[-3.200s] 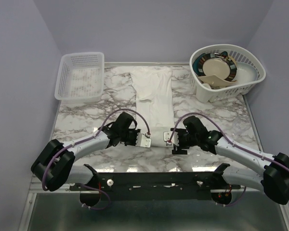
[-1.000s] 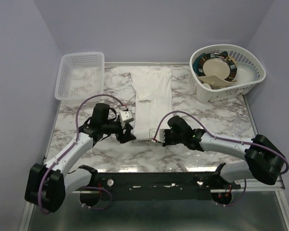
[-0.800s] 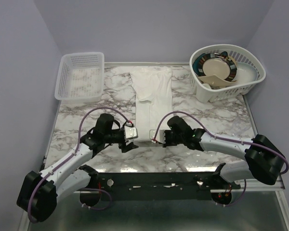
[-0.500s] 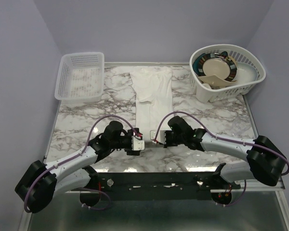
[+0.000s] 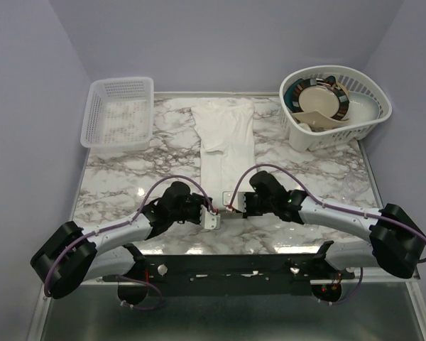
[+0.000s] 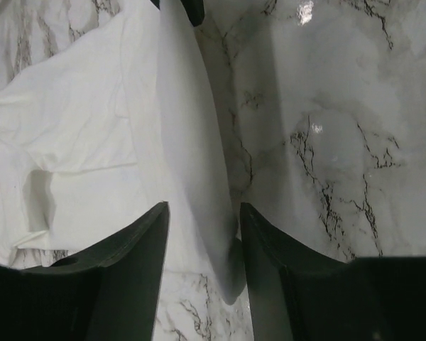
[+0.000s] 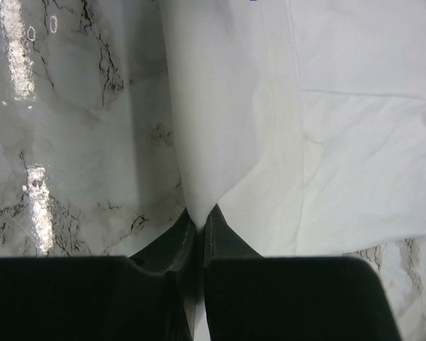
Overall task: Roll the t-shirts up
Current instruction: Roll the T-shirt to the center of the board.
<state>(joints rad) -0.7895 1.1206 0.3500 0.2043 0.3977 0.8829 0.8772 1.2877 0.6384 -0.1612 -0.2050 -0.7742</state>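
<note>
While the t-shirt point(image 5: 226, 135) lay folded lengthwise at mid-table point(image 5: 121, 177), the right gripper point(image 7: 199, 213) was pinched tight on its near hem. The left gripper point(image 6: 202, 213) straddled that raised hem, fingers apart.

Both arms lie low, elbows out, forearms angled inward, grippers close together at centre. Left gripper point(image 5: 211, 217): fingers point(image 6: 138, 241) spread, straddling a raised fold of the t-shirt point(image 5: 227, 135). Right gripper point(image 5: 231, 202): fingers point(image 7: 177, 238) pinched together on its edge
</note>
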